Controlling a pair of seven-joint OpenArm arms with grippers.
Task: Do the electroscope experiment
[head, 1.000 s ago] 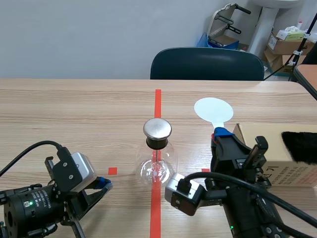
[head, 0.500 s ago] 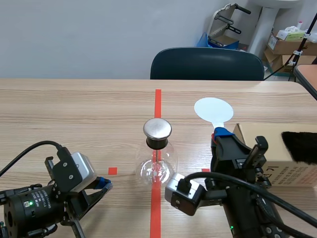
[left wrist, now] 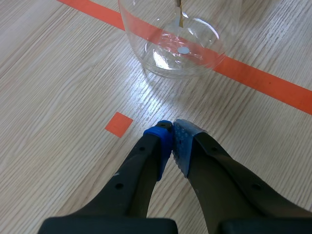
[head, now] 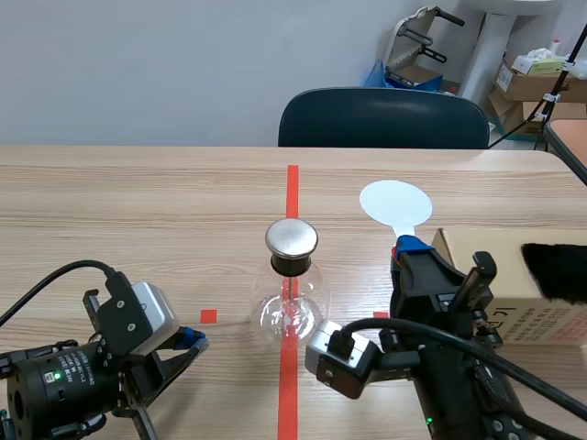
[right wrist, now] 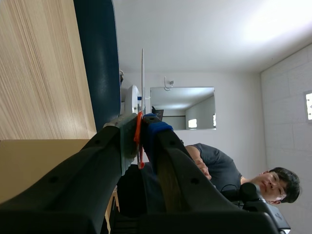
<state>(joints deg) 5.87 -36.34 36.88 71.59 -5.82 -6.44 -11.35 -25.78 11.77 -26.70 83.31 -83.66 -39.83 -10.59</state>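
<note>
The pale wood-grain surface (head: 138, 211) carries a red tape line down its middle, and a dark chair (head: 383, 117) stands at its far edge. At the right lies a cardboard box (head: 504, 243) with black fur (head: 555, 270) on top. The electroscope (head: 292, 293) stands on the tape line at mid-surface. It is a round clear glass flask with a black stopper and a flat, shiny metal cap (head: 292, 238), and a thin strip (left wrist: 180, 17) hangs inside. The right end effector (head: 408, 246), just beside the box, grips the handle of a thin white round paddle (head: 394, 202). The left end effector (left wrist: 172, 141) is closed on nothing, low over the surface near the flask.
</note>
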